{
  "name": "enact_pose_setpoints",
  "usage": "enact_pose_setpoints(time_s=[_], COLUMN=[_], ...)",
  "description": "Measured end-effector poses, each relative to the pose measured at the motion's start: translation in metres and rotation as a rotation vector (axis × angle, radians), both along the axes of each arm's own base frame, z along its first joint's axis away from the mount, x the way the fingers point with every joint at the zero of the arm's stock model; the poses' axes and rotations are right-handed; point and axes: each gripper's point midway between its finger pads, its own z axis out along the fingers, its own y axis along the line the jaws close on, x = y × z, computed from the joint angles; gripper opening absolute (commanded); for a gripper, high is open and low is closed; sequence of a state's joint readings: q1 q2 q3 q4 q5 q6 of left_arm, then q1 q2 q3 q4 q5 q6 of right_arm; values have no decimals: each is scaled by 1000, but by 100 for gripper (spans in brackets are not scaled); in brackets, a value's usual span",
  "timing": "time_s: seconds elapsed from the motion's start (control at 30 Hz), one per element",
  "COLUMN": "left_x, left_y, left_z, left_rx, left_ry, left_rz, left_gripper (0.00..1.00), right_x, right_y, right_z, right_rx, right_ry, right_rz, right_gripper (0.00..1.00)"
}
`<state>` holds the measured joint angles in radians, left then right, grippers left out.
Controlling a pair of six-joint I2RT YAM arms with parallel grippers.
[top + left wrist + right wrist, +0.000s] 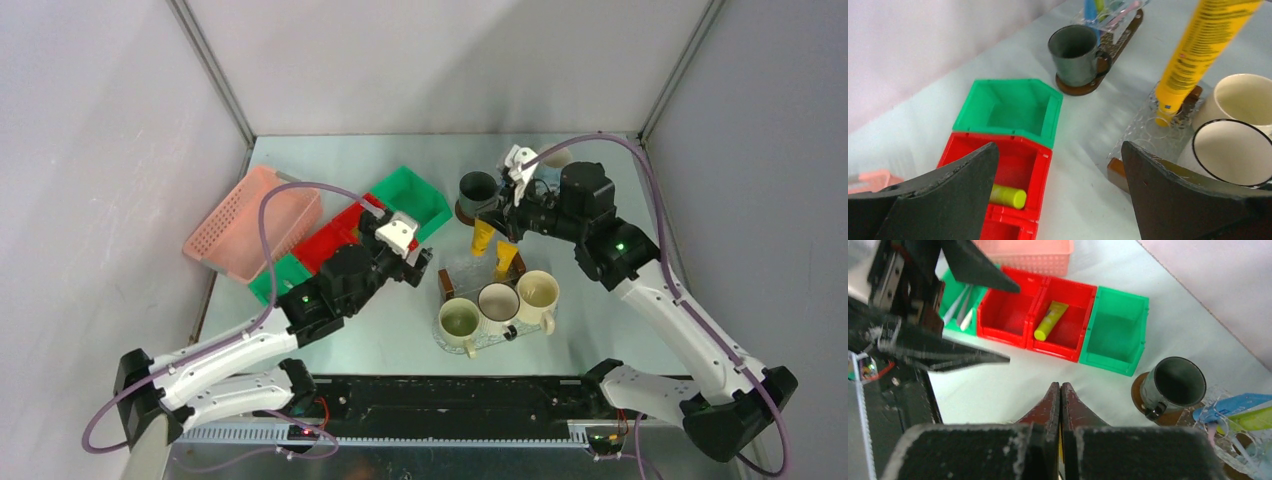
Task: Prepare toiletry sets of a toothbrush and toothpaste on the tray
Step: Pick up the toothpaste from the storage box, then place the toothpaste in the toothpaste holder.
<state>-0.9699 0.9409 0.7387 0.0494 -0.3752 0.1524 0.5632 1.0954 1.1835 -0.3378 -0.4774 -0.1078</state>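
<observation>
Right gripper (1061, 387): fingers pressed together. The left wrist view shows a long yellow squeeze tube of toothpaste (1193, 50) standing in the clear holder; the right gripper holds another yellow tube.

The standing tube's long axis is near upright and tilted, cap down. The cap sits in the clear plastic holder with brown ends (1140, 137). The cap stands in a hole of the holder behind the cream ceramic mug (1243, 92) and the white mug with dark rim (1233, 150), not inside either. A third mug, greenish inside (459, 320), stands with them on a separate clear tray.

Likely step: placing the held tube with a mug set. The mugs lie on the near side of the cap, so the move probably needs a short shift toward the arm bases.

Left gripper (1058, 150): fingers wide apart, empty, hovering between the bins and the tray.

A yellow-green tube (1008, 196) lies flat in the red plastic bin (1020, 150), just under the left gripper, so the left arm is nearer it.

A dark grey mug (1075, 50) sits on a separate brown base, well apart.
</observation>
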Motion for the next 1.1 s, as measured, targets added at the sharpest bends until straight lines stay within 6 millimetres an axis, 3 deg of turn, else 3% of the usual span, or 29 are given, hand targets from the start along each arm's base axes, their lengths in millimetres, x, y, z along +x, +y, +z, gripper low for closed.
enact_pose_setpoints(time_s=[0.4,0.67,1.1], left_x=[23,24,25], left_y=[72,77,77], left_z=[-19,-22,-23], left_rx=[-242,-310,-331], left_ry=[148,182,194], left_rz=[282,314,325], left_gripper=[100,100,99], right_x=[2,11,15], right_y=[2,3,1], right_z=[-82,-122,-137], right_rx=[-176,-236,-230], right_ry=[-20,-34,-52], right_rz=[110,132,137], right_gripper=[0,0,0])
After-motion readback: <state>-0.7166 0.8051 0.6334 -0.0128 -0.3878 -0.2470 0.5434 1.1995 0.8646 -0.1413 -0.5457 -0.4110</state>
